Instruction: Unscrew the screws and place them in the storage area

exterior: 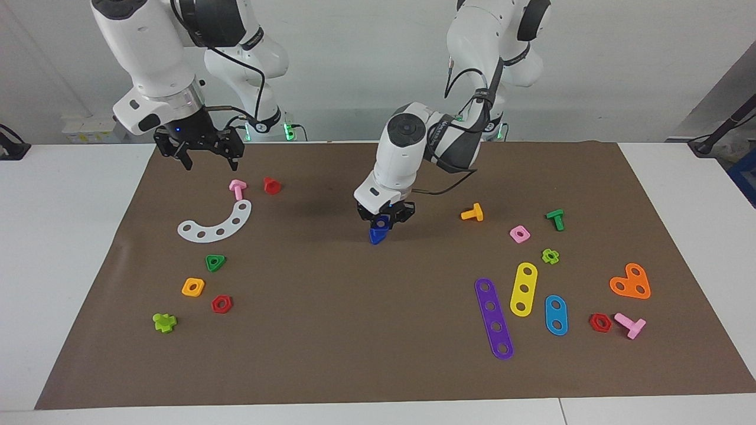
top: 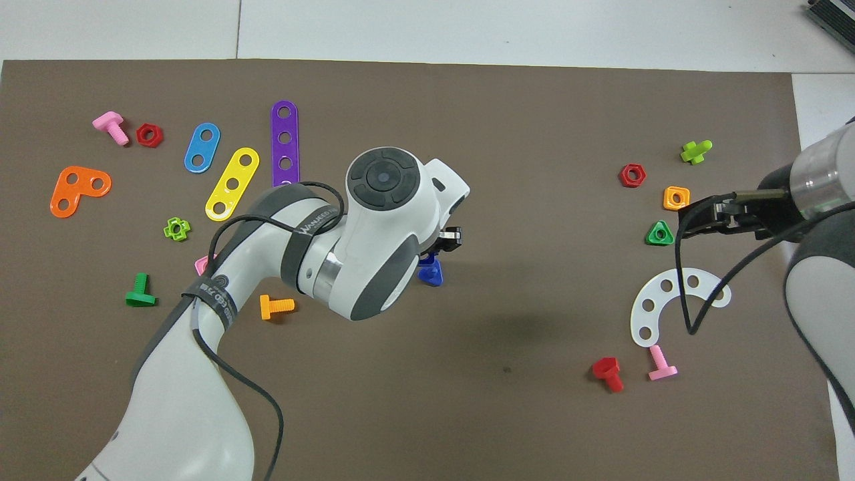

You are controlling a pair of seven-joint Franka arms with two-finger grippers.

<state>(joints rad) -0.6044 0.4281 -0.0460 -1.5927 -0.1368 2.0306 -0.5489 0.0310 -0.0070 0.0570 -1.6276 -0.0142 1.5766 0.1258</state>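
The dark-blue screw [exterior: 378, 235] is at the middle of the brown mat [exterior: 354, 330], triangular head down, above the mat's surface. My left gripper [exterior: 384, 221] points down over it with its fingers shut on the screw's upper part. In the overhead view the left arm covers most of the gripper [top: 437, 250]. I cannot make out a separate square nut. My right gripper [exterior: 207, 152] hangs open and empty high above the mat; it also shows in the overhead view [top: 701, 217].
Toward the right arm's end lie a white curved strip [exterior: 216, 224], red bolt [exterior: 271, 185], green triangular nut [exterior: 215, 262], orange nut [exterior: 193, 287] and red nut [exterior: 221, 304]. Toward the left arm's end lie an orange bolt [exterior: 472, 212], purple strip [exterior: 494, 319], yellow strip [exterior: 523, 289] and several small parts.
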